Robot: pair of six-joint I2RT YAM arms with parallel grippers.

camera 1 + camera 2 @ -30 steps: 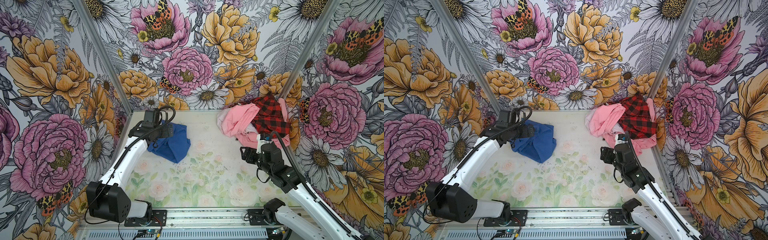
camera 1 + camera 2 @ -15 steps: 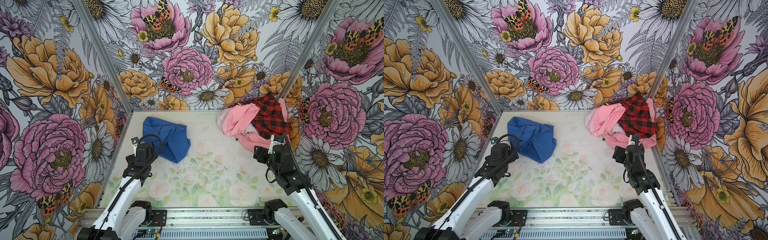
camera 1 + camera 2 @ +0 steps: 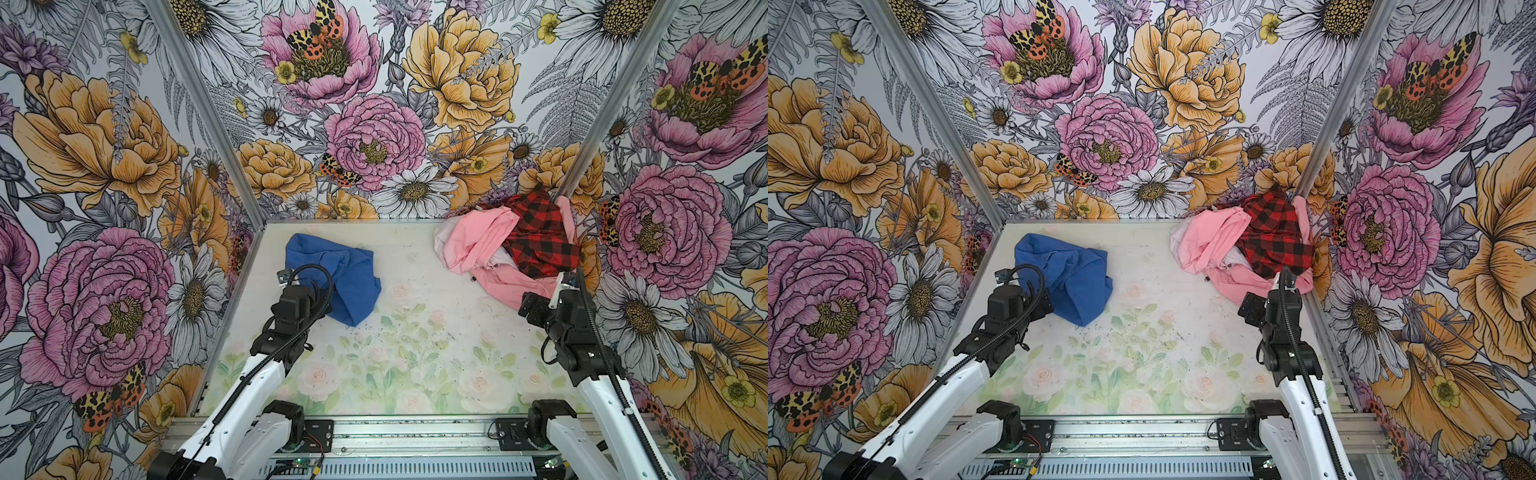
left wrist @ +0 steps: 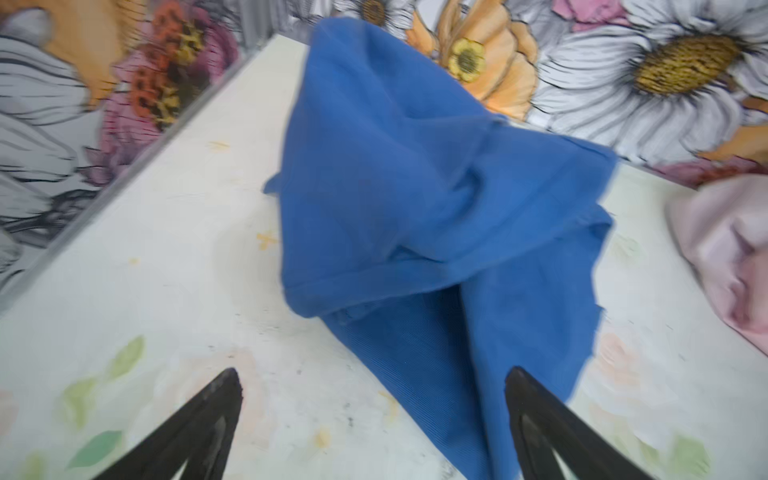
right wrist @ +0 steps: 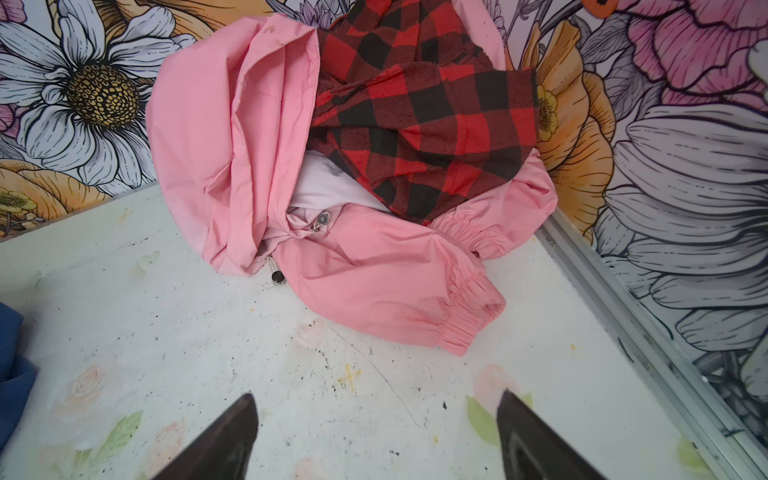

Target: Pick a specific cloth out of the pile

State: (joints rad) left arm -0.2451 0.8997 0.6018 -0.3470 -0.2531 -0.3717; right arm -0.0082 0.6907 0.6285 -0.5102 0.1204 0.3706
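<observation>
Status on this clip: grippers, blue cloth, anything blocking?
Left gripper open, empty, beside the blue cloth. Right gripper open, empty, facing the pile. The blue cloth lies apart from the pile; nothing in the way.

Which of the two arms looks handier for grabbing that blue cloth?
Left. The left gripper hangs open right in front of the blue cloth, nearly over its edge. The right gripper, also open, faces the pink-and-checked pile on the opposite side.
</observation>
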